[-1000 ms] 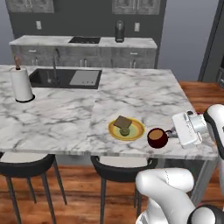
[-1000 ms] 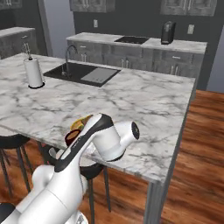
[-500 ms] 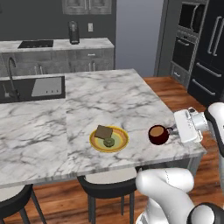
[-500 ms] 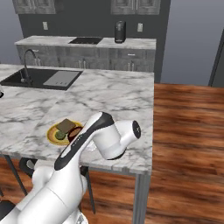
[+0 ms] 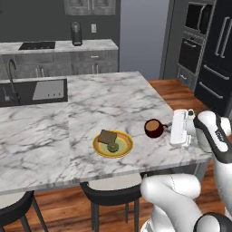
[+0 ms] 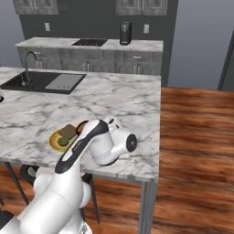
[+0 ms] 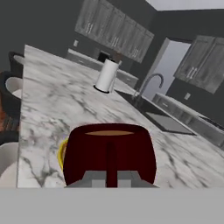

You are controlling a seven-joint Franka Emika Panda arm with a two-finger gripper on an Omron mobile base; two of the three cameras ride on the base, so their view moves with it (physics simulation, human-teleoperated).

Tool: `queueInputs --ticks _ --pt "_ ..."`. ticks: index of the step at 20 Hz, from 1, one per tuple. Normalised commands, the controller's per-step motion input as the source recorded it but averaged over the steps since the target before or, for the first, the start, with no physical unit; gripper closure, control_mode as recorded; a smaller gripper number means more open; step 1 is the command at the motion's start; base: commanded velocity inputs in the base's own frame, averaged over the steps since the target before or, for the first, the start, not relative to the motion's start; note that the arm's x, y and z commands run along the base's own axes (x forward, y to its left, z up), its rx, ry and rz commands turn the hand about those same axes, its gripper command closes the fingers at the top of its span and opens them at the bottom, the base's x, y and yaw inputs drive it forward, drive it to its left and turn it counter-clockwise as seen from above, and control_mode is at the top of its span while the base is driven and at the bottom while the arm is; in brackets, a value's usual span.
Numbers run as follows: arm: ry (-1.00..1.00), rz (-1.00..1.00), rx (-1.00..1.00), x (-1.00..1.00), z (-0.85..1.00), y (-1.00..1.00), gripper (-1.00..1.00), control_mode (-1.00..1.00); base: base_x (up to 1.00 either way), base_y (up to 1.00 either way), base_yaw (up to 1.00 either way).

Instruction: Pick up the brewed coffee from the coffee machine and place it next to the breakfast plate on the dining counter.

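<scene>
The marble dining counter (image 5: 90, 102) is seen bearing a yellow breakfast plate (image 5: 113, 144) near its front edge, an inset black sink (image 5: 34, 90) and, seemingly, a paper-towel roll (image 7: 107, 75).

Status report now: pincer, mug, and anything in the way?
Pincer shut on mug handle. Mug upright over counter, right of plate, apart from it. Nothing in the way.

**Legible markings: none**

Checked all three views for text, labels, brands, numbers and signs. Nothing readable anywhere. Surfaces are plain or too small and blurred to resolve any lettering, including the appliances against the back wall.
</scene>
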Motion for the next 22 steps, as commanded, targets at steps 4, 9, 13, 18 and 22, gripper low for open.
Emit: queueInputs --ticks 4,9,13,18,22 --pt "-0.01 0.00 0.09 0.85 -0.04 0.00 1.00 -1.00 0.00 0.00 0.00" --pt "0.21 0.00 0.06 0.66 0.06 -0.03 1.00 -1.00 0.00 0.00 0.00" --pt "0.27 0.00 0.00 0.55 0.00 0.00 1.00 -1.00 0.00 0.00 0.00" --pt "0.16 0.01 0.01 0.44 -0.15 -0.07 1.00 -1.00 0.00 0.00 0.00" --pt "0.01 0.04 0.03 0.50 -0.45 -0.09 1.00 -1.00 0.00 0.00 0.00"
